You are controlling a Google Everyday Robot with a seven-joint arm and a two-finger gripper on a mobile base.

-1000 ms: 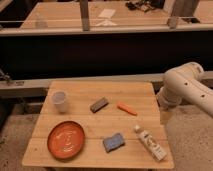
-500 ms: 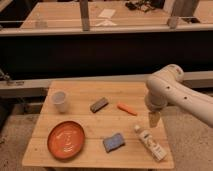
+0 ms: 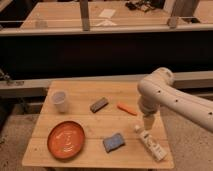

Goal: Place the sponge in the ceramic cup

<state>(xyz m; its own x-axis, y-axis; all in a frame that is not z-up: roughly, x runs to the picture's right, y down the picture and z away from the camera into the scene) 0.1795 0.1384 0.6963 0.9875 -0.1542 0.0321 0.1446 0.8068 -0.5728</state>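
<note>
Blue sponge (image 3: 114,142) sits flat near your counter's (image 3: 95,90) front edge, with the cup (image 3: 59,101) empty-looking by the back left corner. Your arm (image 3: 167,95) just swung in over the right edge, so the tool (image 3: 148,122) now hangs between sponge and that edge, probably reaching. Can't tell if it's clenched.

Wooden table (image 3: 95,90) bearing ceramic cup (image 3: 59,101), grey block (image 3: 99,104), orange stick (image 3: 127,108), orange plate (image 3: 66,139), sponge (image 3: 114,142), white bottle (image 3: 152,146), claw (image 3: 148,122) above bottle
</note>
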